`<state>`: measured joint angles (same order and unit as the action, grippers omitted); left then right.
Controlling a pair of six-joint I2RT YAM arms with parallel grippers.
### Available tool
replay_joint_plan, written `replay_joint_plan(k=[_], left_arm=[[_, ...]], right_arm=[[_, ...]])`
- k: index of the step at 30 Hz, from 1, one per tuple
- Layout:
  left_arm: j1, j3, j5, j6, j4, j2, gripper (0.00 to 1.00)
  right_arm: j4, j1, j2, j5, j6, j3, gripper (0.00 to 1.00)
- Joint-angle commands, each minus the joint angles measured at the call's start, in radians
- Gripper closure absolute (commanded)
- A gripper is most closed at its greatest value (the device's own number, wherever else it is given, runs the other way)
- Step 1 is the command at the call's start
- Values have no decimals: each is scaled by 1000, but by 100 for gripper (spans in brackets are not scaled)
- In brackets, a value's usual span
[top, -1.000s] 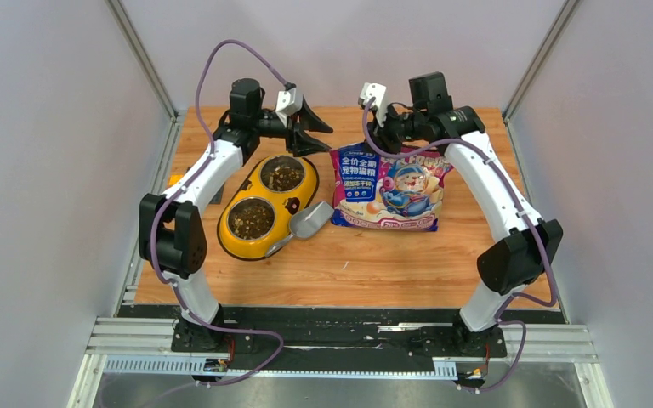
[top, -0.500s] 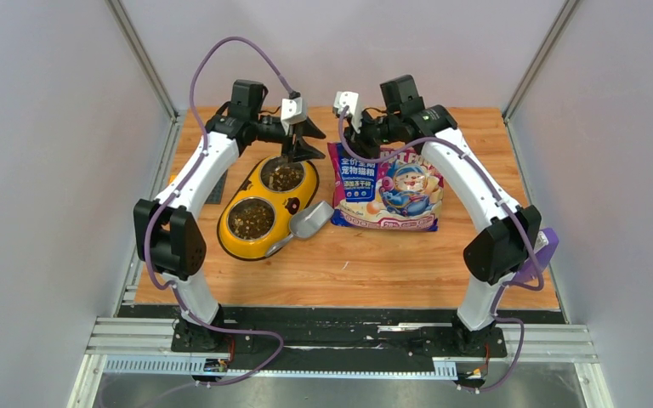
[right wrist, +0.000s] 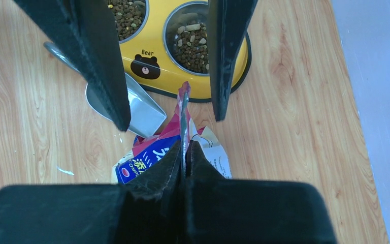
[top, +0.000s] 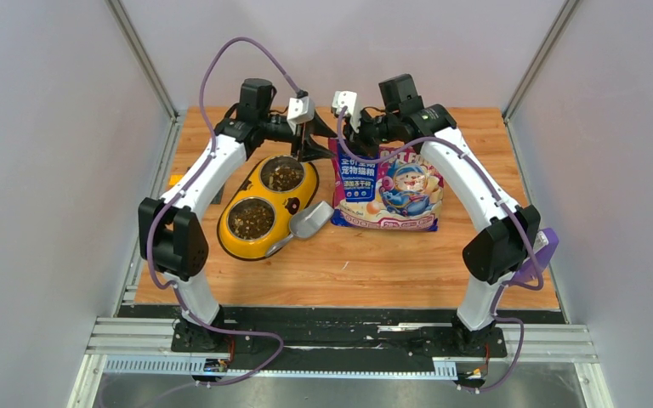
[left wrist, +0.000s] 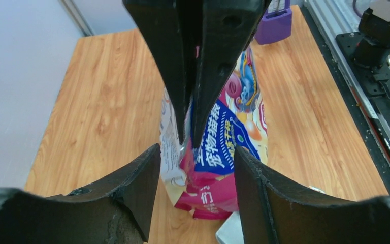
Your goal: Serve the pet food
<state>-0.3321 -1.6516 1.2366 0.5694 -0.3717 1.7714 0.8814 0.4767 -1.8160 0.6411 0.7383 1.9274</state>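
Note:
The pink-and-blue pet food bag (top: 388,189) lies right of the yellow feeder (top: 255,183). Dark kibble (top: 251,219) fills both steel bowls. My right gripper (top: 346,127) is shut on the bag's top edge and holds it raised; in the right wrist view (right wrist: 184,146) the thin edge (right wrist: 184,109) stands up between its closed fingers. My left gripper (top: 319,140) is open, just left of that edge. In the left wrist view (left wrist: 197,152) its fingers (left wrist: 137,188) flank the bag (left wrist: 218,157) without touching it.
The grey scoop (top: 306,221) lies against the feeder's right side, next to the bag; it also shows in the right wrist view (right wrist: 139,109). A purple object (top: 541,252) sits at the table's right edge. A small dark item (top: 214,194) lies left of the feeder.
My right gripper moved left along the bag's top edge, then shut on it. My left gripper barely moved, staying near that raised edge.

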Motion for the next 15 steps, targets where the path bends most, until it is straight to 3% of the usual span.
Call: replay_joint_plan(k=[1,5,7,9,11,15], left_arm=[[-22,-5,40,-56,84,18,39],[-26,-5,35,-76,127,32,43],[-27,-9,40,-95,142,39,50],[-28,-14,39,-81,133,49,67],[-24,-36,20,8,46,56,97],[-5,-117,-17,190,-206,82,100]], right_arm=[[-12,14,2,25,21,37,100],[-5,15,12,34,25,30,100],[-5,16,16,32,29,26,100],[-6,16,22,25,37,22,100],[-6,16,29,15,46,16,100],[-1,17,50,-57,77,-13,100]])
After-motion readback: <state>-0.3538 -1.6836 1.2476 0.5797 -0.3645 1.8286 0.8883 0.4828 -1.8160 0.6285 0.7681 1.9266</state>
